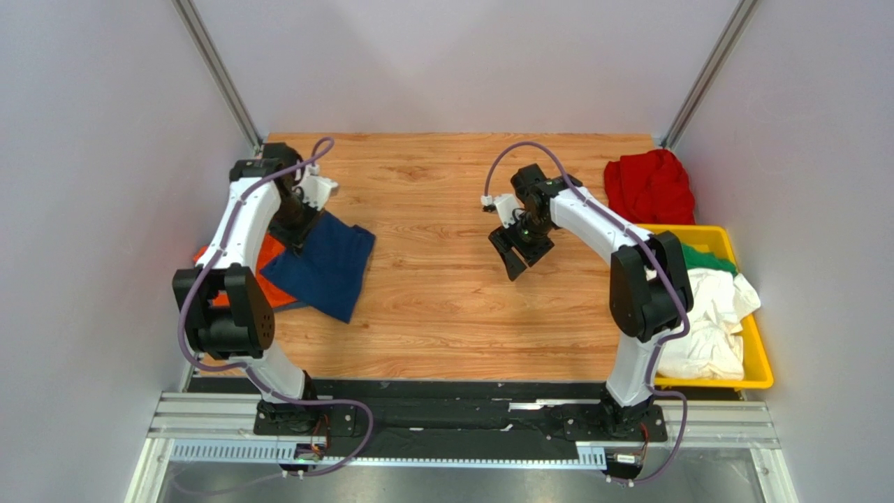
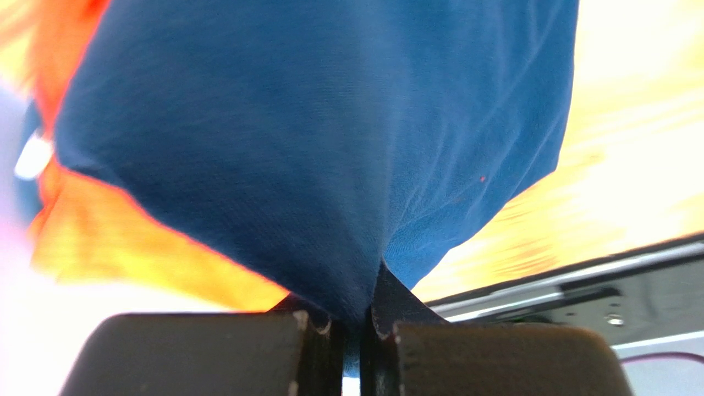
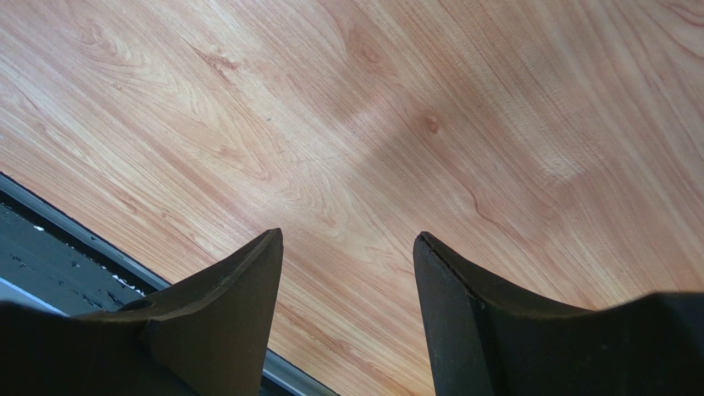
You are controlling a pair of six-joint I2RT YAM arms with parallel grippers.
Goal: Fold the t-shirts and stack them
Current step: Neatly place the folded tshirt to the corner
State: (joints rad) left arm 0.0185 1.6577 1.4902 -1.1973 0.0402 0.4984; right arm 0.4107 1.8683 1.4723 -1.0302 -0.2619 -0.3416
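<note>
A folded navy blue t-shirt (image 1: 325, 262) hangs above the left of the table, partly over an orange t-shirt (image 1: 275, 285). My left gripper (image 1: 298, 233) is shut on the navy shirt's far edge; in the left wrist view the navy cloth (image 2: 314, 148) rises from between the closed fingers (image 2: 206, 351), with orange cloth (image 2: 124, 247) behind. My right gripper (image 1: 516, 255) hangs open over bare wood at mid-table, nothing between its fingers (image 3: 240, 305). A red t-shirt (image 1: 648, 186) lies crumpled at the far right. White (image 1: 714, 320) and green (image 1: 705, 258) shirts fill the yellow bin (image 1: 758, 362).
The yellow bin stands at the table's right edge. A black rail (image 1: 462, 386) runs along the near edge, above the arm bases. Pale walls close in the left, right and back sides.
</note>
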